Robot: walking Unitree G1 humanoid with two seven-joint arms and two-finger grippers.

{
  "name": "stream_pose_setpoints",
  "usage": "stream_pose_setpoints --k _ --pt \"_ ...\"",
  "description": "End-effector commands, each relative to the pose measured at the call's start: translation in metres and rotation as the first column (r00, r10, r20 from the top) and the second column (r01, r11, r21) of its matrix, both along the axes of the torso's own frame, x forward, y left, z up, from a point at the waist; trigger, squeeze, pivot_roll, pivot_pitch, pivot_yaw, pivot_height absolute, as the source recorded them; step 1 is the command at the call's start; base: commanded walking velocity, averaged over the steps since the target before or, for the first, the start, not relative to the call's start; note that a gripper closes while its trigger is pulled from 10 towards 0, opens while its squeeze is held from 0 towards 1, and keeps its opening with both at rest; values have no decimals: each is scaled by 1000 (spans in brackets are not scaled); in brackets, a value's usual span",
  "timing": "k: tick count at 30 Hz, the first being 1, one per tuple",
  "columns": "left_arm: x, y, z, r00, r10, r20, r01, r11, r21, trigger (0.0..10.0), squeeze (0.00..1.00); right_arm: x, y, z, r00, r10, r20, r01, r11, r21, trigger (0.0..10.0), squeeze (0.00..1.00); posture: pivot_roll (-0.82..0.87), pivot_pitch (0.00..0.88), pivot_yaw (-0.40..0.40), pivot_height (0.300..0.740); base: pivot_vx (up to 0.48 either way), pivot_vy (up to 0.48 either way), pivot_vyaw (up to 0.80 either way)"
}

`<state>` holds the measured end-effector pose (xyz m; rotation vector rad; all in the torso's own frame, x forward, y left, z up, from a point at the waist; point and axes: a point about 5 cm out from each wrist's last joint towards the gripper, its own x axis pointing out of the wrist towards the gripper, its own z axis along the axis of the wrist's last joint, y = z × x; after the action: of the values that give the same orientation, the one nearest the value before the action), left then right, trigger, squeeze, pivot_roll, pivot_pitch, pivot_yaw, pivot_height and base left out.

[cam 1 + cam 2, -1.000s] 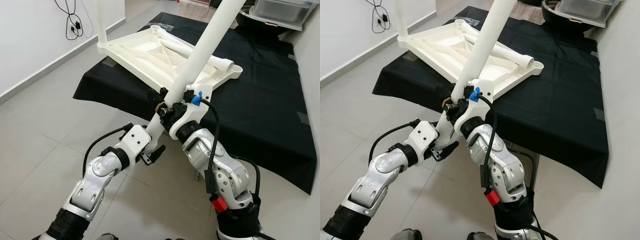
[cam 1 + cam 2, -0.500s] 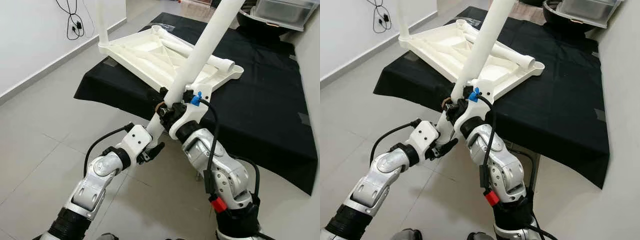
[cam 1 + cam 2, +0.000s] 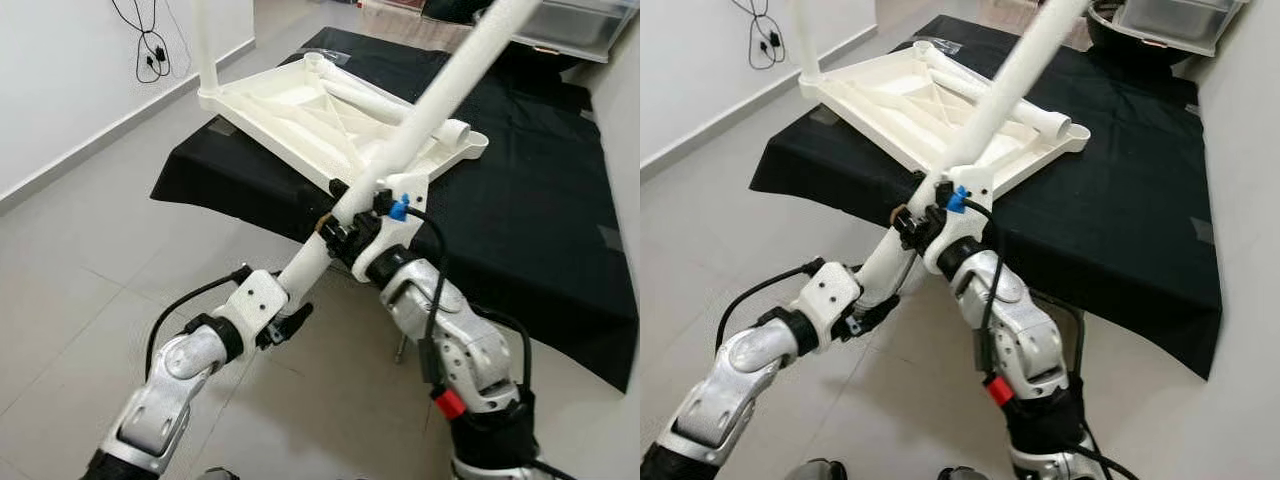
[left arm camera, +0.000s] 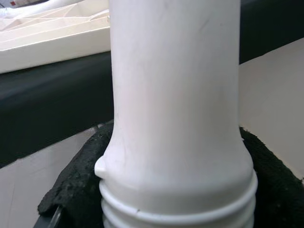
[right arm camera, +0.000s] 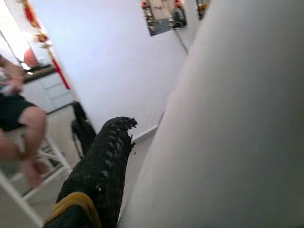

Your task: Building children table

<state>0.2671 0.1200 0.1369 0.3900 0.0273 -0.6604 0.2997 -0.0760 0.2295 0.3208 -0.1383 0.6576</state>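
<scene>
We note the black-draped table [image 3: 520, 200] ahead of the robot, its near edge running diagonally, with open grey tiled floor [image 3: 70, 260] to the left as far as the white wall [image 3: 60, 70], where a black cable [image 3: 148, 40] hangs. On the cloth lies the white tabletop [image 3: 310, 110], upside down with its ribbed underside showing; one leg [image 3: 205, 45] already stands upright in its far-left corner, and a loose leg [image 3: 400, 105] lies across it. The tabletop's near corner sits just beyond the grippers, close to the cloth's edge. Both arms are bent and raised in front of the torso, meeting on one long white table leg [image 3: 440, 95] that slants up to the right, above the tabletop. The left gripper [image 3: 285, 320] holds the leg's lower end; the left wrist view shows the leg's threaded end [image 4: 175, 209] seated between black padded fingers [image 4: 71, 190] — clenched on it. The right gripper [image 3: 345, 225] sits higher on the leg, just above the left; the right wrist view shows one black textured finger [image 5: 102, 171] lying against the white shaft, so we log it as grasping too. The leg is smooth, round and unmarked. A seated person's leg [image 5: 23, 128] appears in the right wrist view — well apart from the work.
</scene>
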Motion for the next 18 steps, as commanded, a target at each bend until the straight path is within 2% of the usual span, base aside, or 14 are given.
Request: stream_pose_setpoints --k 1,2,3,5,7,9,11,12,14,18 --pt "-12 -1 4 998 -59 -15 59 998 -22 10000 0 -1 -4 -6 991 125 -50 -123 991 44 10000 0 114 83 -82 740 0 0 0" --pt "-12 -1 4 998 -59 -15 59 998 -22 10000 0 -1 -4 -6 991 125 -50 -123 991 44 10000 0 114 83 -82 740 0 0 0" --pt "-16 0 4 997 -69 -18 68 997 -31 10000 0 -4 -4 -6 977 204 -64 -199 977 73 10000 0 115 80 -84 740 0 0 0" --pt "-23 1 5 996 -80 -41 78 995 -63 10000 0 -10 -6 -6 932 353 -77 -342 931 124 10000 0 117 76 -85 740 0 0 0" --pt "-29 2 4 993 -88 -73 82 993 -87 10000 0 -14 -7 -4 889 452 -74 -435 884 169 10000 0 118 76 -86 740 0 0 0" --pt "-34 3 2 991 -96 -93 88 992 -93 10000 0 -17 -8 -2 857 512 -58 -495 848 188 10000 0 119 74 -87 740 0 0 0" --pt "-38 2 1 987 -95 -132 75 986 -150 10000 0 -24 -7 -1 804 593 -31 -579 795 180 10000 0 115 75 -83 740 0 0 0" --pt "-38 2 1 987 -95 -132 75 986 -150 10000 0 -24 -7 -1 804 593 -31 -579 795 180 10000 0 115 75 -83 740 0 0 0" --pt "-47 -1 -2 970 -129 -207 78 969 -236 10000 0 -26 -7 -1 776 630 -21 -621 770 147 10000 0 118 76 -88 740 0 0 0" --pt "-50 -3 -3 962 -147 -230 83 961 -266 10000 0 -26 -7 -1 766 642 -20 -633 760 145 10000 0 117 81 -87 740 0 0 0"
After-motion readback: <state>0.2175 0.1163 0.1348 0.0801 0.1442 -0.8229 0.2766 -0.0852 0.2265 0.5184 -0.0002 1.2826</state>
